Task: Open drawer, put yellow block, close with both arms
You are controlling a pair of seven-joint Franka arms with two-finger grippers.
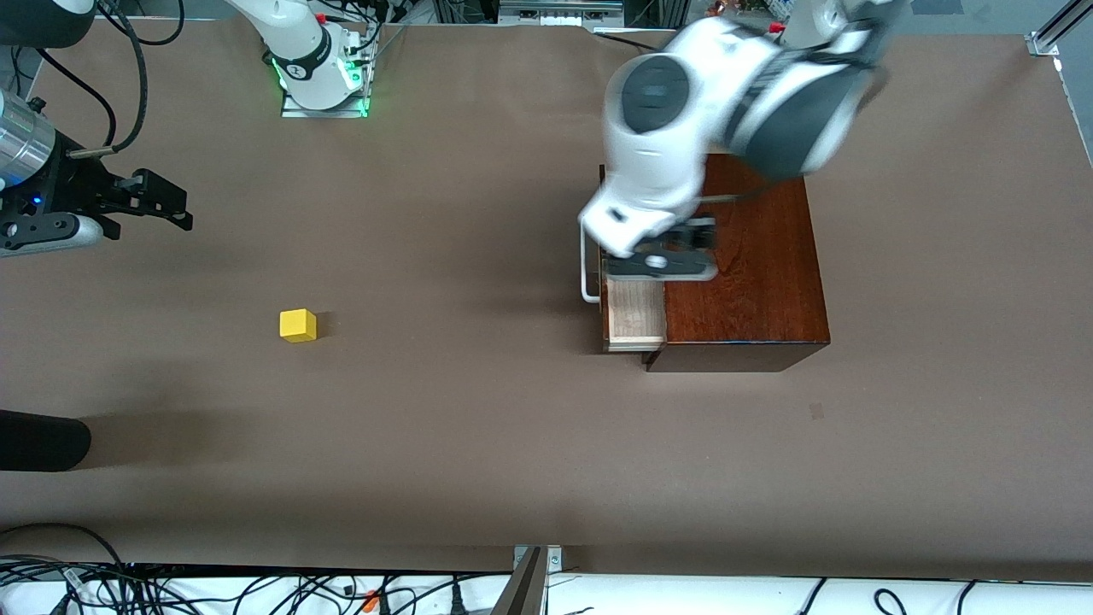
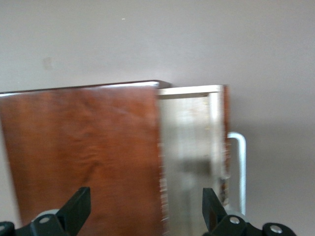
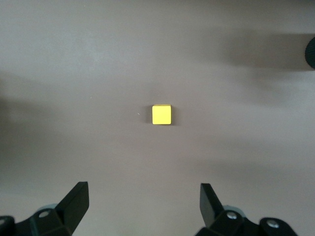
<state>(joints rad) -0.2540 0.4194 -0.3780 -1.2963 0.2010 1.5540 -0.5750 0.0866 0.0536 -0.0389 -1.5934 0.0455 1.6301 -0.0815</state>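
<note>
The dark reddish-brown wooden box (image 1: 751,265) stands toward the left arm's end of the table. Its drawer (image 1: 636,314) is pulled partly out, showing pale wood inside, with the white handle (image 1: 587,275) facing the right arm's end. My left gripper (image 1: 670,256) hovers open over the box top (image 2: 83,147) and the drawer (image 2: 189,147), holding nothing (image 2: 145,209); the handle (image 2: 238,162) shows beside them. The yellow block (image 1: 298,325) sits alone on the table. My right gripper (image 1: 175,205) is up in the air, open and empty (image 3: 142,204), with the yellow block (image 3: 161,114) below it.
A black rounded object (image 1: 43,440) juts in near the front camera at the right arm's end. Cables and a metal post (image 1: 529,581) line the table's near edge. The right arm's base (image 1: 320,77) stands at the table's edge farthest from the front camera.
</note>
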